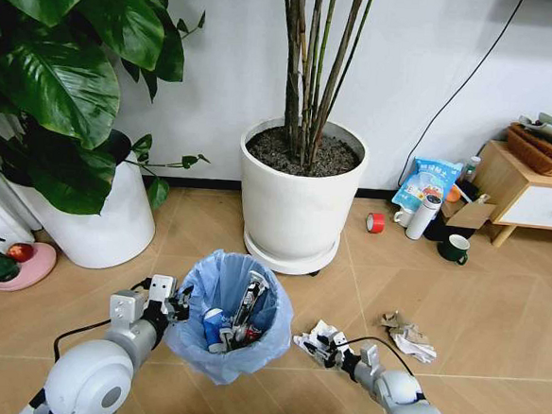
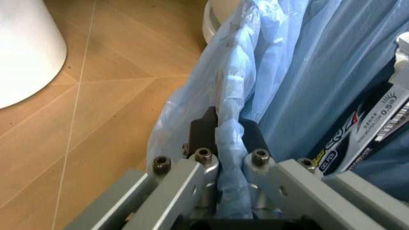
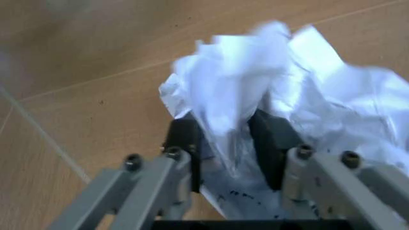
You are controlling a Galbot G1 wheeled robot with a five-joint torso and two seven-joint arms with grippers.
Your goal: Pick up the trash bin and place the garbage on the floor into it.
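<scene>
The trash bin (image 1: 233, 320), lined with a crinkly light-blue bag (image 2: 300, 72), is held up in front of me. My left gripper (image 1: 180, 305) (image 2: 229, 132) is shut on its rim and bag edge. Inside lie a dark tube-like wrapper (image 1: 250, 300) (image 2: 361, 136) and a small blue-white wrapper (image 1: 215, 326). Right of the bin, my right gripper (image 1: 332, 351) (image 3: 227, 139) is closing on a crumpled white paper wad (image 1: 316, 340) (image 3: 255, 86) just above the floor. Another crumpled paper wad (image 1: 409, 338) lies on the floor further right.
A large white plant pot (image 1: 300, 209) stands just behind the bin and another white pot (image 1: 104, 228) at the left. A red tape roll (image 1: 375, 222), blue snack bag (image 1: 427, 184), white flask (image 1: 423, 215), green mug (image 1: 455, 248) and wooden cabinet (image 1: 532, 201) sit at the back right.
</scene>
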